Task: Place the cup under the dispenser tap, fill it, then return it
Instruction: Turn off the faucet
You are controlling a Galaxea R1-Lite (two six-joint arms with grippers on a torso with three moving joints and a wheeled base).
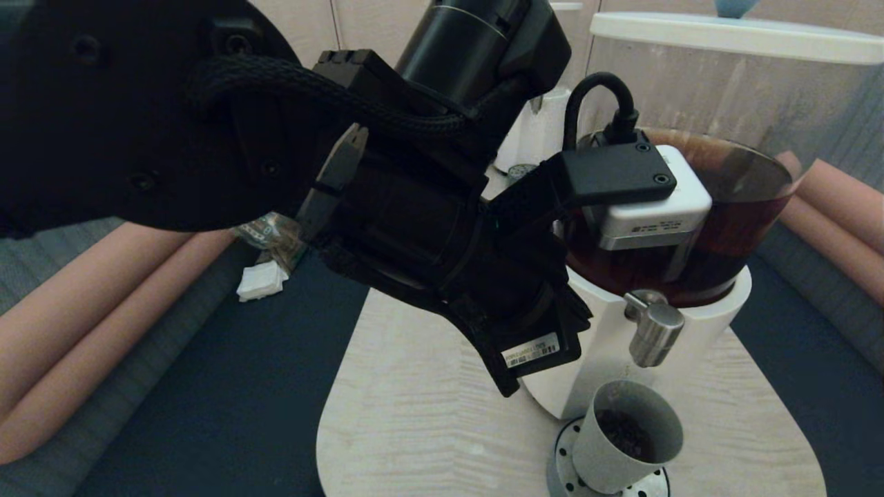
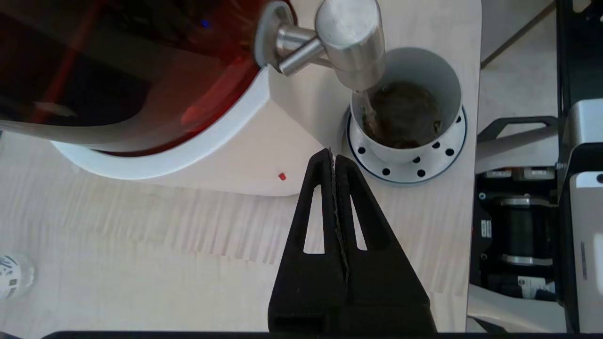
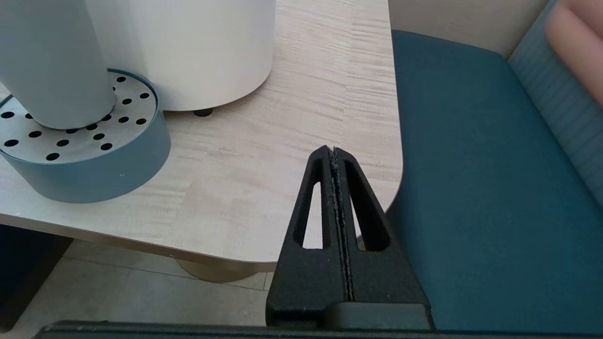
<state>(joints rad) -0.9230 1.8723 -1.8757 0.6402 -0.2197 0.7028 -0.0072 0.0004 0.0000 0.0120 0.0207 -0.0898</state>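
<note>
The grey cup [image 1: 625, 435] stands on the round perforated drip tray [image 1: 649, 484] right under the steel dispenser tap [image 1: 652, 335]. Seen from the left wrist, dark liquid lies in the cup [image 2: 410, 101] and a thin stream runs into it from the tap [image 2: 351, 42]. My left gripper [image 2: 332, 153] is shut and empty, above the table beside the dispenser's white base [image 2: 226, 155], a short way from the tray [image 2: 407, 162]. My right gripper [image 3: 333, 150] is shut and empty over the table's corner, apart from the cup [image 3: 47, 61] and tray [image 3: 85, 155].
My left arm [image 1: 414, 221] blocks much of the head view. A second dispenser with a clear tank [image 1: 725, 69] stands behind. A small clear bottle [image 2: 12, 278] sits at the table's far side. Teal bench seats [image 3: 485, 179] flank the table.
</note>
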